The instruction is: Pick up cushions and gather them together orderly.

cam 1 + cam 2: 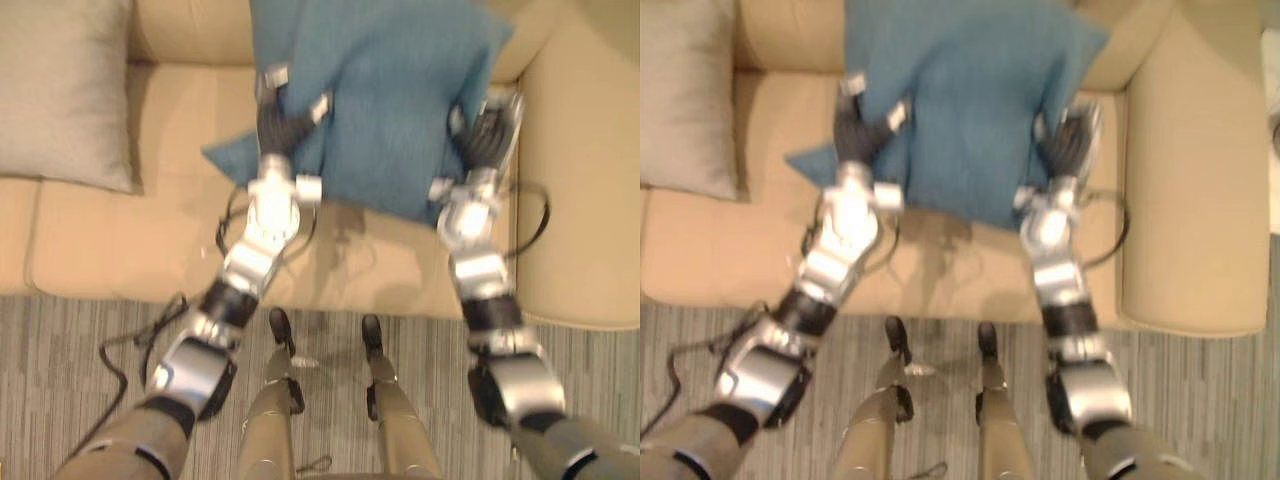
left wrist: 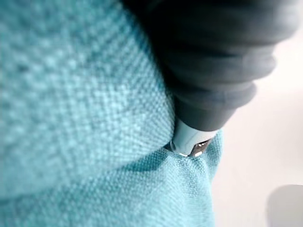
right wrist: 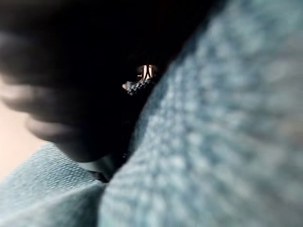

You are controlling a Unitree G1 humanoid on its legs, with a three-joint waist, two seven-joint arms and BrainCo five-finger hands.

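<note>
The left hand (image 1: 284, 128) and the right hand (image 1: 488, 135) are bracketing a teal woven square cushion (image 1: 390, 100) at its two sides; whether they are clasping it, I cannot tell. The cushion is sitting over the beige upholstered sofa (image 1: 120, 245). A pale grey fabric cushion (image 1: 60, 90) is lying far left, and striped grey carpet (image 1: 60, 335) is running nearer.

Blue cushion (image 1: 970, 100) between left hand (image 1: 862, 130) and right hand (image 1: 1066, 145), over beige sofa (image 1: 1185, 200)

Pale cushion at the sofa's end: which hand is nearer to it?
Left. The left hand is on the side of the blue cushion that faces the pale cushion, apart from it; the right hand is on that cushion's far side.
</note>
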